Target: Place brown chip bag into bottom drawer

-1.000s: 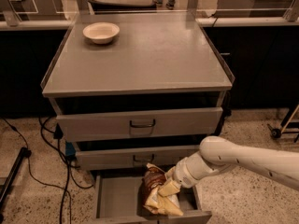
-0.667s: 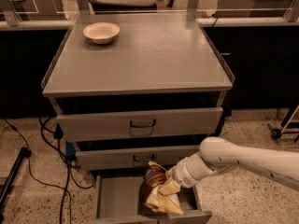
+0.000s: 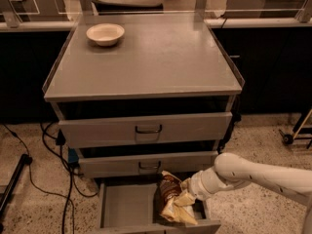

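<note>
Gripper (image 3: 189, 195) is seen lower right of frame, pressed to brown chip bag (image 3: 169, 195) at right end of bottom drawer (image 3: 127, 206); clamped or released can't be told. Vs. 1 s ago the gripper is shifted lower, so placing is judged near done, w/ withdrawal pending.

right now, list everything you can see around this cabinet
cabinet: one, grey, centre of view
bowl: one, cream, back left of the cabinet top
upper drawers: two, grey with dark loop handles, under the cabinet top
bottom drawer: one, grey, pulled open, lowest
brown chip bag: one, dark brown with tan edges, at the right end of the bottom drawer
cables: several, black, on the floor at left
arm: one, white, reaching in from the right
claw: one, pale, at the bag's right side
</note>
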Controlling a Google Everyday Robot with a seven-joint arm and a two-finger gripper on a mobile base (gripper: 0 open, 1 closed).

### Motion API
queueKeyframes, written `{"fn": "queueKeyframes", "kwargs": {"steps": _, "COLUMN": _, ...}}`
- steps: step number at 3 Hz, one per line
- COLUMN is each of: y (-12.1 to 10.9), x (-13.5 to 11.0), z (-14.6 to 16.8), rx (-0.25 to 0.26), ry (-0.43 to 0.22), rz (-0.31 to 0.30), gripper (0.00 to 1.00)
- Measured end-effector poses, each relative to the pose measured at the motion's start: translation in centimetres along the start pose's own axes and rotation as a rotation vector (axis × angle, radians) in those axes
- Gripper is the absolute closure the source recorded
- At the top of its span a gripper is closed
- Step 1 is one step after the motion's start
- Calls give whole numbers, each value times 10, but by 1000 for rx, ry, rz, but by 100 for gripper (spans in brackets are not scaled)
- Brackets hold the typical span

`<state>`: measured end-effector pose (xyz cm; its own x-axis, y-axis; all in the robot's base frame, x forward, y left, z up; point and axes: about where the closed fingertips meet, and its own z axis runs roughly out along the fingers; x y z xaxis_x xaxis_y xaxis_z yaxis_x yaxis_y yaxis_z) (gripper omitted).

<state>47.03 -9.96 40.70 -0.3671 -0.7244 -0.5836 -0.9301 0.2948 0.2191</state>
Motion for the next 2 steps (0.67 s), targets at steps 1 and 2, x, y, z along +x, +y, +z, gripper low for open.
{"fn": "queueKeyframes", "kwargs": {"steps": 1, "y": -23, "x": 30, "z": 37, "rx": -67, "ry": -17, "rz": -11, "gripper": 100}}
{"fn": "queueKeyframes", "kwargs": {"steps": 2, "y": -35, "x": 44, "z": 77, "rx": -142, "ry": -23, "rz": -26, "gripper": 100}}
